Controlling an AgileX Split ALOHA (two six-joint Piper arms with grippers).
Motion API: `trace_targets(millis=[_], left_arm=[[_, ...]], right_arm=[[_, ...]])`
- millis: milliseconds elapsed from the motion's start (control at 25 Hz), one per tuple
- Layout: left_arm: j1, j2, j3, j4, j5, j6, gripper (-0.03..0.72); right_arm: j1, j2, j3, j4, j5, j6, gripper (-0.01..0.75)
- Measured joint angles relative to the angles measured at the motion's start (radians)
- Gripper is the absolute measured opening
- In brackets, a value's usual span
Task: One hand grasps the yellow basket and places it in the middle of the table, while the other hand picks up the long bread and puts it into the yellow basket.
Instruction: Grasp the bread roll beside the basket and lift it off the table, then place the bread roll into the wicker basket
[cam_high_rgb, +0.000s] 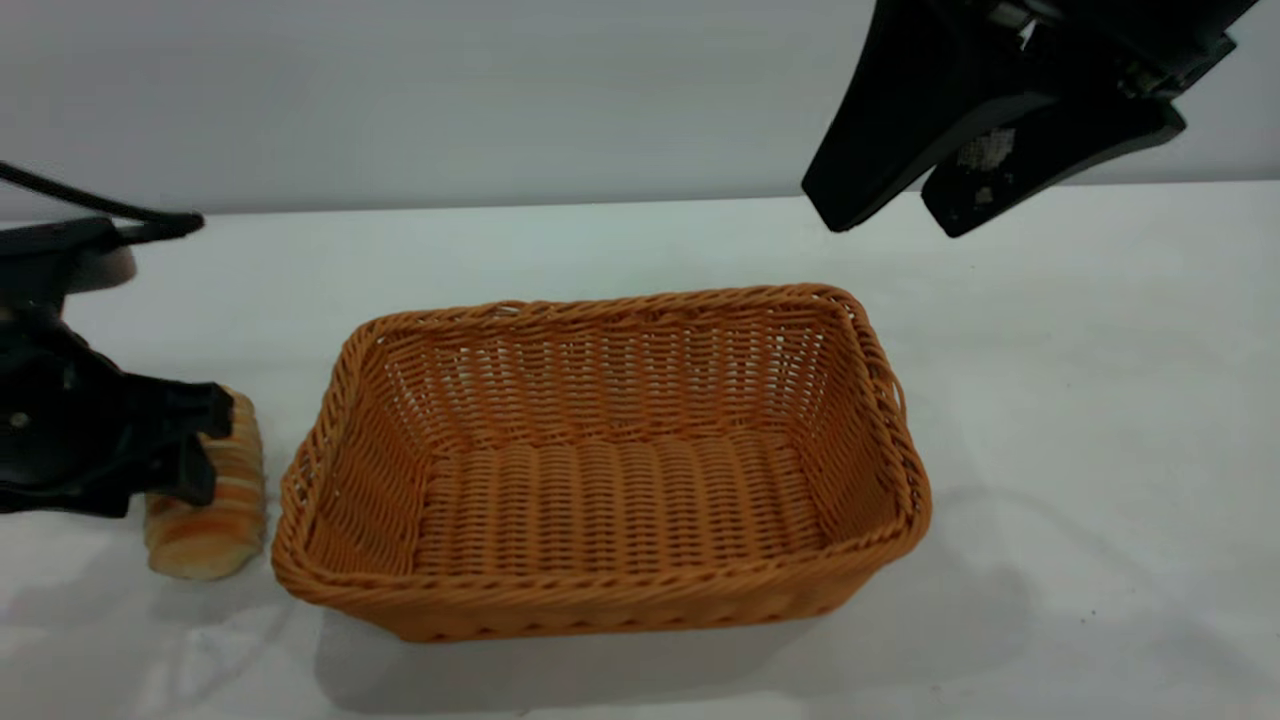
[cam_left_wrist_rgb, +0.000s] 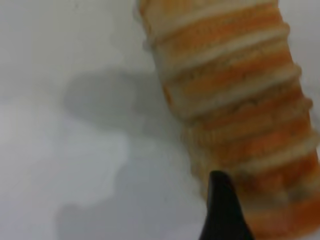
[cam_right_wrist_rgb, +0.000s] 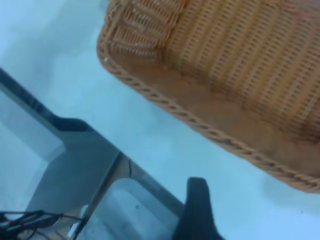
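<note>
The left end effector (cam_high_rgb: 205, 440) sat low at the desk's left side, its black fingers open around the middle of the long bread (cam_high_rgb: 215, 500). The bread, golden-orange with pale cream stripes, rested on the white desk (cam_high_rgb: 1080, 420), just beside the yellow basket's left end. In the left wrist view, one dark fingertip (cam_left_wrist_rgb: 222, 210) showed in front of the striped loaf (cam_left_wrist_rgb: 235, 100). The yellow basket (cam_high_rgb: 600, 590) stood upright near the desk's middle. The right end effector (cam_high_rgb: 890, 215) hung in the air above and behind the basket's right end, fingers widely parted, holding nothing.
</note>
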Motion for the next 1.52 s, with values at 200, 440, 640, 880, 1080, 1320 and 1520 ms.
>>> trace_targets(millis=[200, 440, 640, 880, 1080, 1320, 1520], left_arm=[[0.000, 0.074, -0.001, 0.000, -0.135, -0.001, 0.531], [0.000, 0.151, -0.010, 0.000, -0.226, -0.001, 0.514], [0.000, 0.163, -0.018, 0.000, -0.229, -0.001, 0.298], [0.000, 0.082, -0.018, 0.000, -0.176, 0.028, 0.086], [0.000, -0.132, -0.018, 0.000, -0.094, 0.051, 0.086], [-0.073, -0.364, -0.017, 0.000, 0.000, 0.034, 0.086], [-0.241, -0.387, -0.012, 0.000, 0.016, 0.023, 0.086]], right_arm=[[0.001, -0.033, 0.000, 0.000, 0.049, 0.000, 0.613], [0.001, -0.069, 0.001, 0.000, 0.057, 0.000, 0.598], [0.001, -0.096, 0.001, -0.001, 0.059, 0.000, 0.594], [0.001, -0.128, 0.001, -0.004, 0.074, 0.000, 0.593], [0.001, -0.150, 0.001, -0.006, 0.098, 0.000, 0.593], [0.001, -0.193, 0.001, -0.007, 0.111, 0.000, 0.593], [0.001, -0.247, 0.001, -0.007, 0.116, -0.001, 0.592]])
